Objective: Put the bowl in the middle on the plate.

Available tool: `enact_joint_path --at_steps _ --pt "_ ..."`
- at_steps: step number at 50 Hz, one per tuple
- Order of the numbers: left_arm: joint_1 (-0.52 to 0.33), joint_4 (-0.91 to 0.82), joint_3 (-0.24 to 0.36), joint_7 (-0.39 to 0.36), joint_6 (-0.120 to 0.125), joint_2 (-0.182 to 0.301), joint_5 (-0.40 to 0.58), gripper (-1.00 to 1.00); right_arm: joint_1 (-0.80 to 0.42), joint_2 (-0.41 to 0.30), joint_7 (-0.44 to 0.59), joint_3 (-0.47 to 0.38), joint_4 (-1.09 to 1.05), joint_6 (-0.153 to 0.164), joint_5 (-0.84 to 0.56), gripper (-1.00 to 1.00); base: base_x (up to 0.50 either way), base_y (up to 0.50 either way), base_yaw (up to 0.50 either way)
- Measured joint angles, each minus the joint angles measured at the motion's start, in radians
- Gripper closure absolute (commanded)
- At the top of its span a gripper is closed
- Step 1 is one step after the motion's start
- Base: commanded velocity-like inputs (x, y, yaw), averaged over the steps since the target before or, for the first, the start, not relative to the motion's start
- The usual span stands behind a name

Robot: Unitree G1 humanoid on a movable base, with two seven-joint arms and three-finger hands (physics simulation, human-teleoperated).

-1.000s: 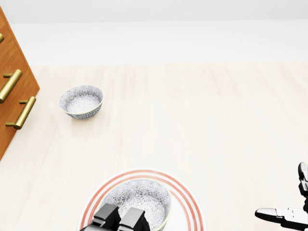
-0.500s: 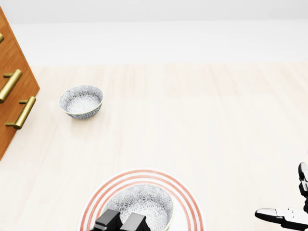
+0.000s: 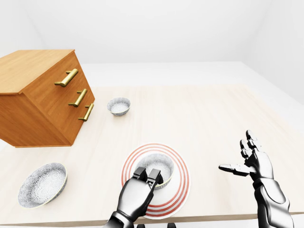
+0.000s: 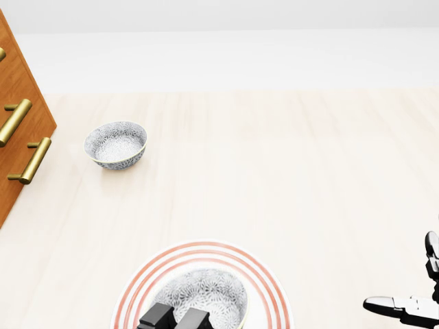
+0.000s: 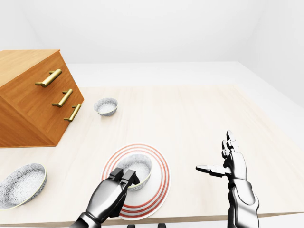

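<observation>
Bare tabletop (image 3: pixel 209 123) right of plate (image 3: pixel 183 180)

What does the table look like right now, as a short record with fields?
middle bowl: within the rings of the plate, whether set down unclear
plate: red-ringed, bottom centre of left-eye view
left hand: shut on middle bowl's rim
right hand: open, empty, right of the plate
far bowl: beside the drawer cabinet
near bowl: lower left, alone
</observation>
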Motion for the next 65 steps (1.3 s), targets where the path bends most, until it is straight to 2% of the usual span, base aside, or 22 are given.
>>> enact_joint_path --at_steps 18,31,43,51,65 --pt "-0.004 0.008 0.006 -0.002 -0.002 -0.005 -0.008 1.0 0.001 0.0 0.001 -0.001 -0.002 0.001 0.0 -1.0 0.0 0.0 0.0" --pt "0.007 -0.016 -0.003 -0.011 0.011 -0.004 -0.011 1.0 0.002 0.0 0.001 -0.001 -0.003 0.001 0.0 -1.0 0.0 0.0 0.0" --pt "0.026 0.027 -0.008 0.081 0.002 0.01 -0.081 1.0 0.0 -0.001 -0.001 -0.001 0.003 -0.003 -0.002 -1.0 0.0 0.0 0.0" --pt "0.027 0.051 -0.007 0.12 -0.006 0.011 -0.111 1.0 -0.003 -0.003 -0.004 0.001 0.011 -0.006 -0.003 -1.0 0.0 0.0 0.0" --pt "0.023 0.1 -0.005 0.185 -0.006 0.008 -0.156 1.0 -0.002 -0.003 -0.006 0.003 0.011 -0.009 -0.004 -1.0 0.0 0.0 0.0"
